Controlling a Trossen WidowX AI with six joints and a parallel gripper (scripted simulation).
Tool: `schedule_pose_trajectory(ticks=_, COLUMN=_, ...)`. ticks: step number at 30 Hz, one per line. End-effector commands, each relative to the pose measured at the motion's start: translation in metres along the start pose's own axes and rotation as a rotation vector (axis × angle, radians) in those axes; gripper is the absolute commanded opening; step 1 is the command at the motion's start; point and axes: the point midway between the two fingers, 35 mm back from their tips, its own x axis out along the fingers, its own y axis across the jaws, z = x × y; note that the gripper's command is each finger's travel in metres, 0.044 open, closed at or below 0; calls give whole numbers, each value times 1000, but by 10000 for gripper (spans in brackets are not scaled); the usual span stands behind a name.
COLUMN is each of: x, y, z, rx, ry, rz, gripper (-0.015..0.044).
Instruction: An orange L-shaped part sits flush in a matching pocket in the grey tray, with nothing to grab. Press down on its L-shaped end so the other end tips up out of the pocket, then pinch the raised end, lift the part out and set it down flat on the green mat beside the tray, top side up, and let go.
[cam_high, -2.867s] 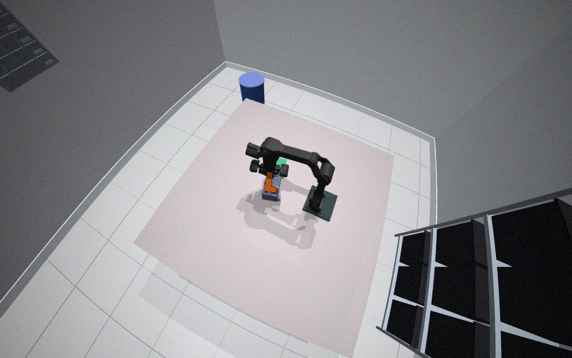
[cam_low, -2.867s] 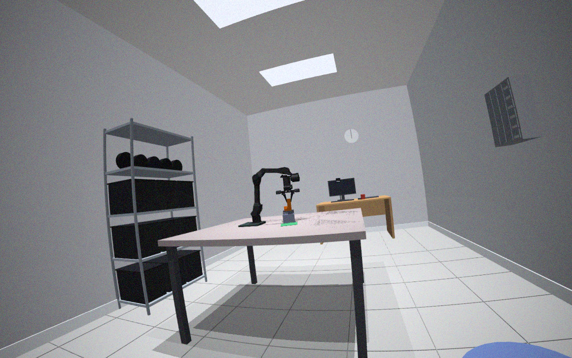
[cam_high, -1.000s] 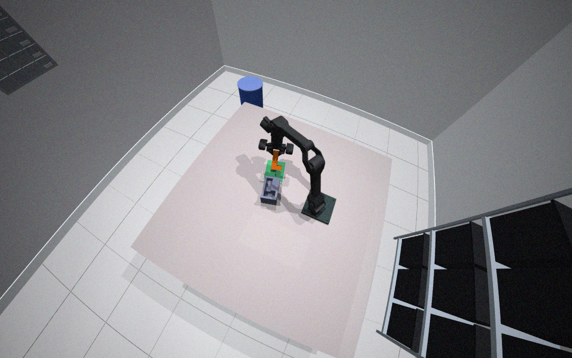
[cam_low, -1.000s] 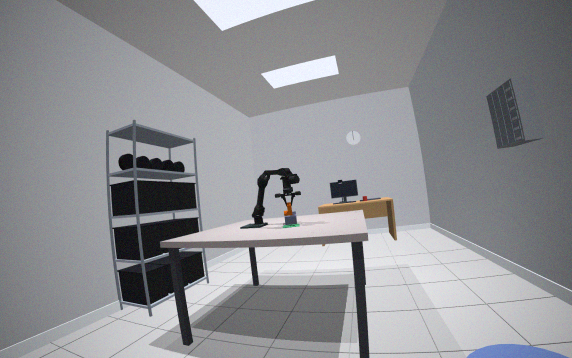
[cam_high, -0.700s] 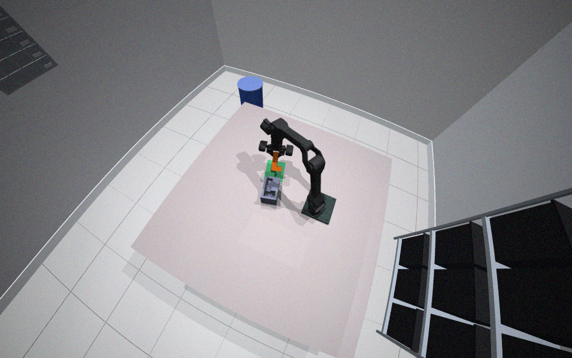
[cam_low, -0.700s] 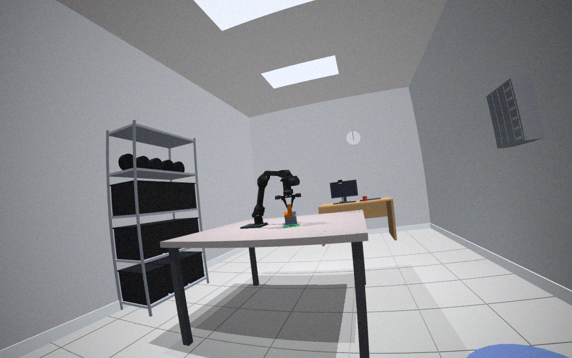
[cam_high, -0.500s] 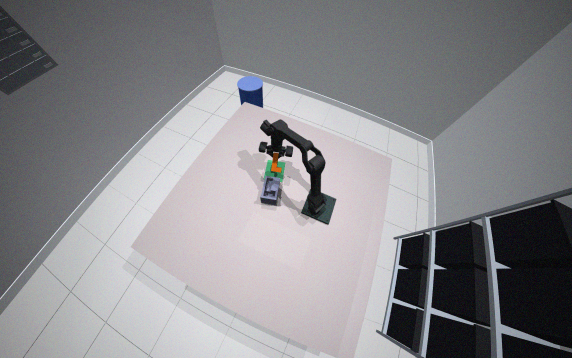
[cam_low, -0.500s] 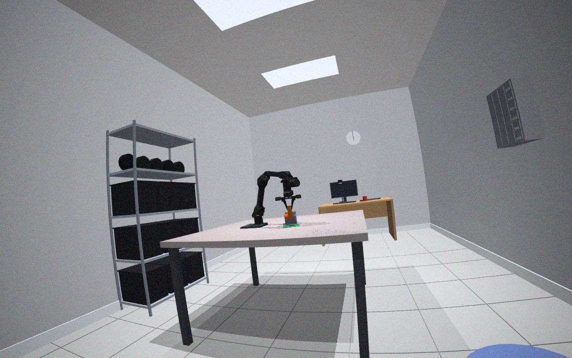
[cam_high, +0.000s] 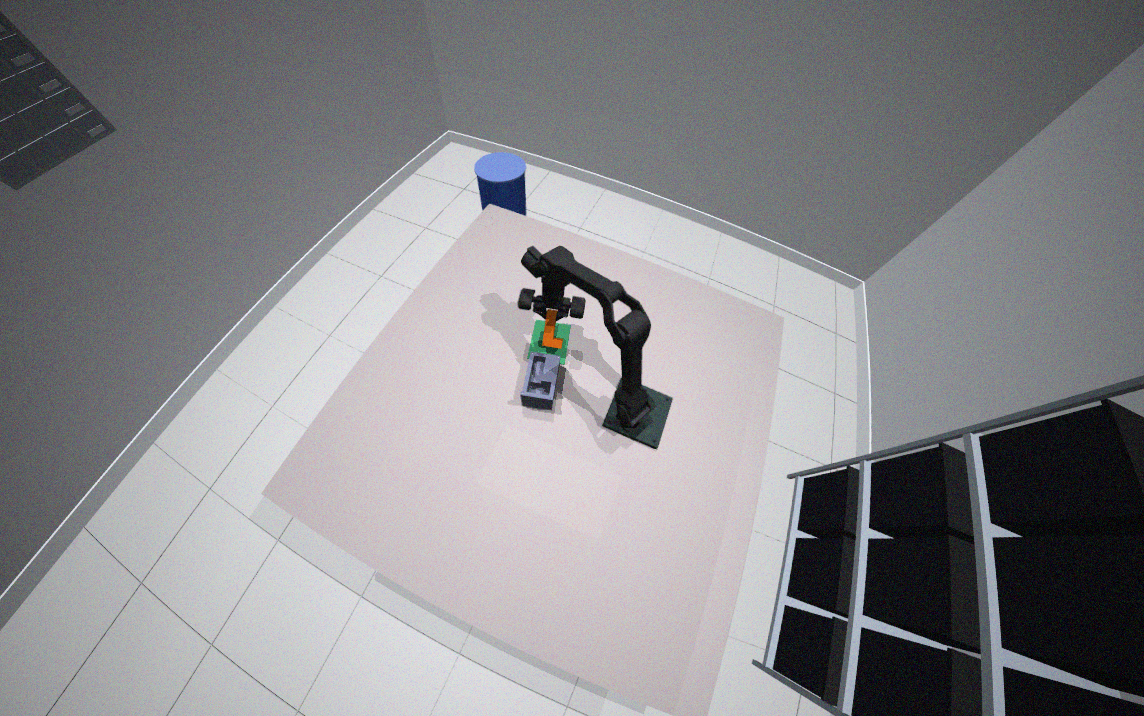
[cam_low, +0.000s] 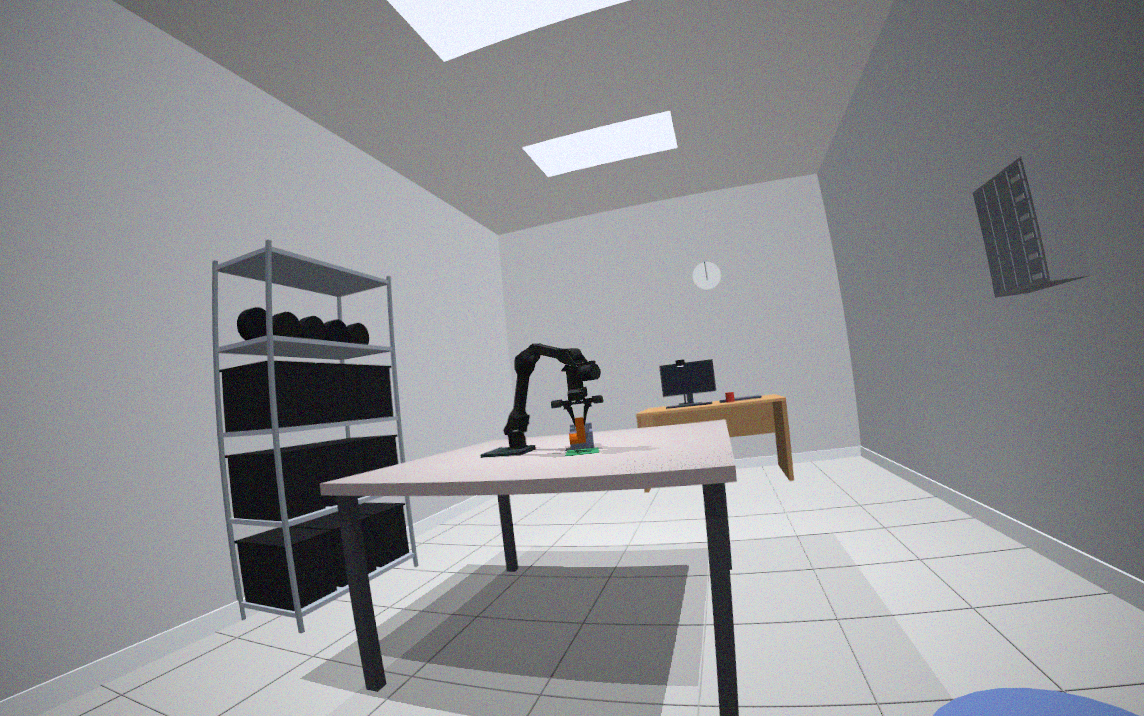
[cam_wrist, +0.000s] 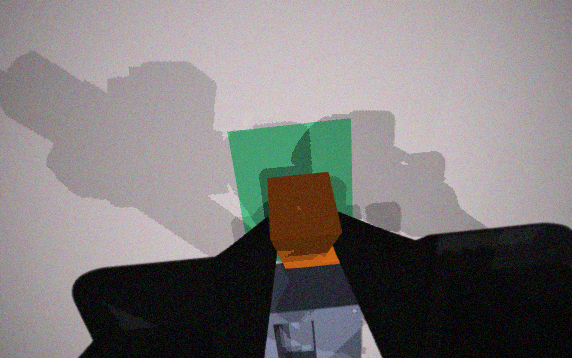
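Note:
My gripper (cam_high: 550, 313) (cam_low: 578, 418) (cam_wrist: 301, 221) is shut on the straight end of the orange L-shaped part (cam_high: 550, 334) (cam_low: 577, 432) (cam_wrist: 300, 197). The part hangs steeply, nearly upright, with its L-shaped end down. It is out of the grey tray (cam_high: 538, 402) (cam_low: 589, 433) (cam_wrist: 337, 320) and over the green mat (cam_high: 563, 328) (cam_low: 582, 451) (cam_wrist: 270, 145). In the exterior view its lower end appears a little above the mat. The tray's pocket is empty. In the wrist view the held end hides most of the lower part.
The tray stands right beside the mat on the pale table (cam_high: 404, 472) (cam_low: 666, 447). The arm's base plate (cam_high: 653, 430) (cam_low: 497, 452) is to the right of the tray in the top view. A blue cylinder (cam_high: 501, 181) stands beyond the table's far corner.

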Motion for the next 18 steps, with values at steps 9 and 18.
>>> schedule_pose_trajectory(ticks=9, x=21, y=-1, z=-1, rx=-4, ry=6, rz=-3, gripper=0)
schedule_pose_trajectory(ticks=18, x=26, y=-1, z=-2, rx=-4, ry=6, rz=-3, gripper=0)
